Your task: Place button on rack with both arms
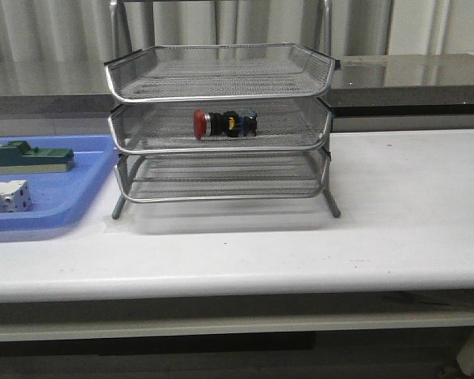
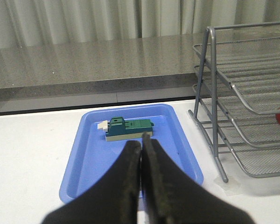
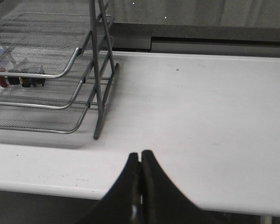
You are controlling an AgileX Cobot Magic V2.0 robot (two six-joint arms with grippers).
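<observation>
- Silver wire-mesh rack (image 1: 219, 126) stands on the white table (image 1: 395, 213); the button (image 1: 225, 123) lies on its side in the middle tier, red cap toward the blue tray (image 1: 71, 205).
- Left fingers (image 2: 141, 154) are pressed together, holding nothing, above the tray's near end.
- Right fingers (image 3: 140, 161) are likewise closed and empty, over the table's front edge.
- A green-and-cream block (image 1: 30, 156) and a white block (image 1: 5, 196) sit in the tray.
- No writing is readable.

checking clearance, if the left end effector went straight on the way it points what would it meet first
Probably the grey counter at the back, passing over the blue tray and the green-and-cream block; the left end effector is shut and depth is unclear.
</observation>
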